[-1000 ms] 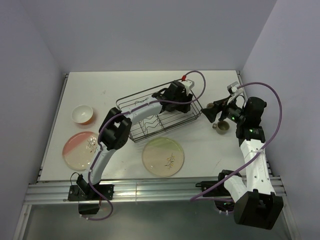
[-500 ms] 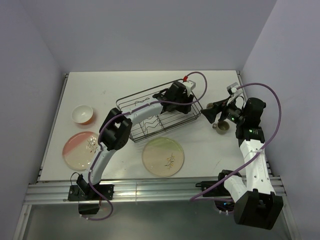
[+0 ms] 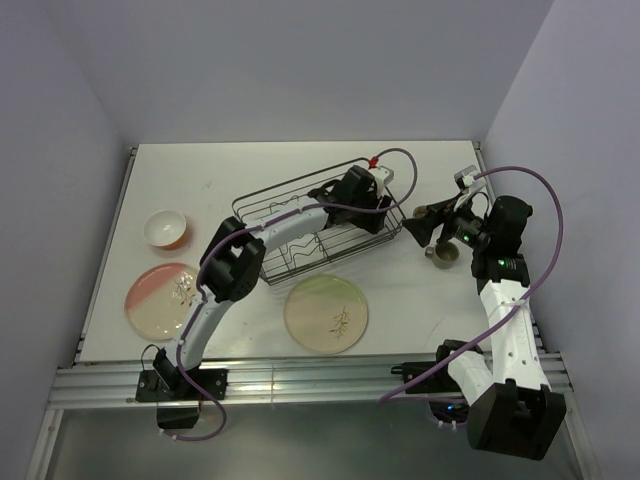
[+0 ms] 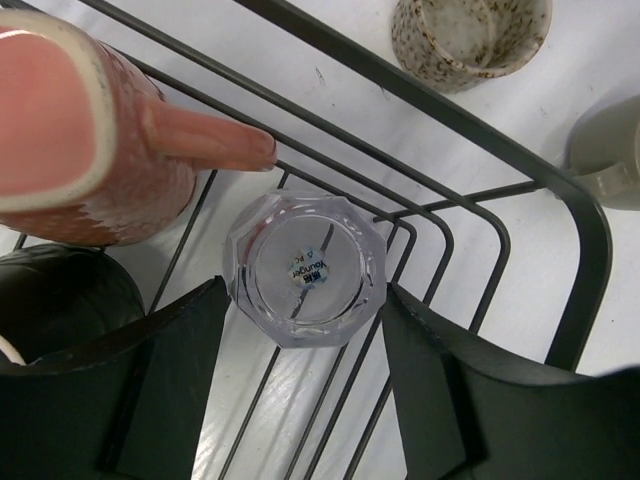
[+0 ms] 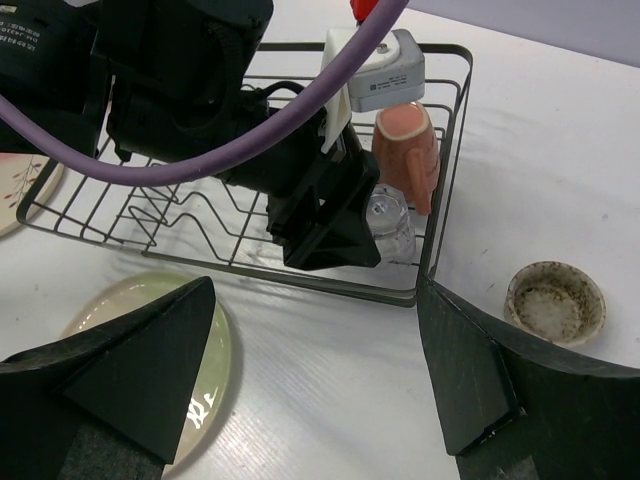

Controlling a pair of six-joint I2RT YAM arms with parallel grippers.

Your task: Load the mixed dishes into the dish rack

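The clear glass (image 4: 303,268) stands upside down on the floor of the black wire dish rack (image 3: 290,200), in its right end corner. My left gripper (image 4: 300,300) hangs over it, open, one finger close on each side. The pink mug (image 4: 90,130) stands upside down in the rack, just beside the glass. A brown speckled mug (image 4: 470,35) and an olive mug (image 4: 610,150) sit on the table outside the rack. My right gripper (image 5: 320,370) hovers open and empty over the table, off the rack's right corner.
The green-tinted plate (image 3: 326,314) lies flat in front of the rack. The pink-tinted plate (image 3: 162,298) and the orange bowl (image 3: 164,229) are at the left. The right wall stands close behind the right arm.
My left gripper's jaws have spread apart around the glass, which stays standing in the rack. The right arm has barely shifted.
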